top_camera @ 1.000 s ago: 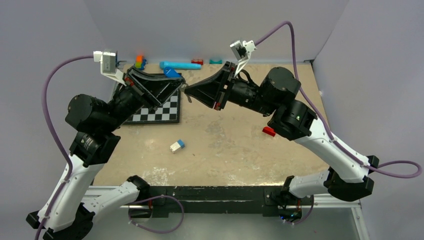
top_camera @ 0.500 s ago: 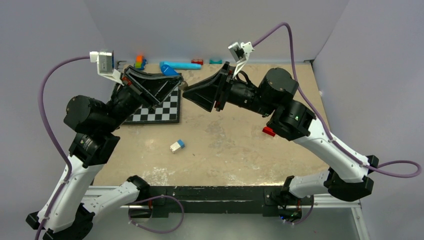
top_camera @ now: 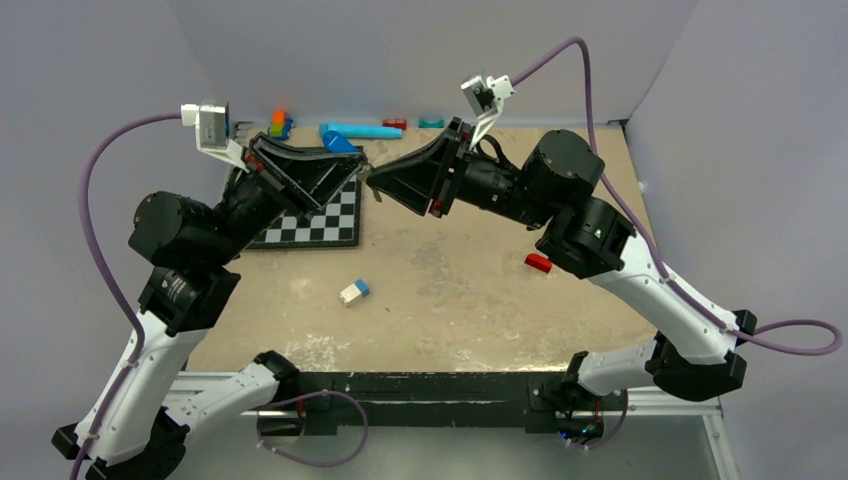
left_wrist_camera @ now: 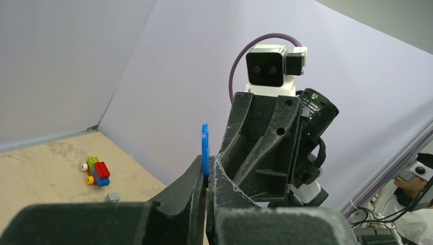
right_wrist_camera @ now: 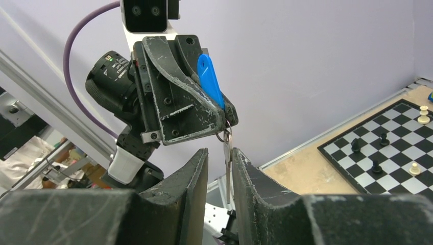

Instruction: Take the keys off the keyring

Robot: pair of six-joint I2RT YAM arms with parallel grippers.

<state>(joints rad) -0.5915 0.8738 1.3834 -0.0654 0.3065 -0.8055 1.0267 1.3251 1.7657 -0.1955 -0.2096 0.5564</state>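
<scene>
Neither key is off yet. The left claw (left_wrist_camera: 206, 176) pinches the blue key (right_wrist_camera: 209, 79), aloft toward the desk's (top_camera: 460, 290) 11 o'clock. At 6 o'clock below hangs the ring (right_wrist_camera: 226, 133), its silver key (right_wrist_camera: 227, 153) (edge-on) between the right claw's (right_wrist_camera: 220, 153) slightly parted jaws.

Pale lilac walls (top_camera: 400, 50), worn tan tabletop (top_camera: 450, 290) (scuffed in patches), even soft light

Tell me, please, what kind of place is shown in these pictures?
Probably a robotics lab test bench. A worn table is boxed in by plain panels, a left arm and a right arm are mounted at its near edge, and small props lie about: a chessboard and toy bricks.
</scene>
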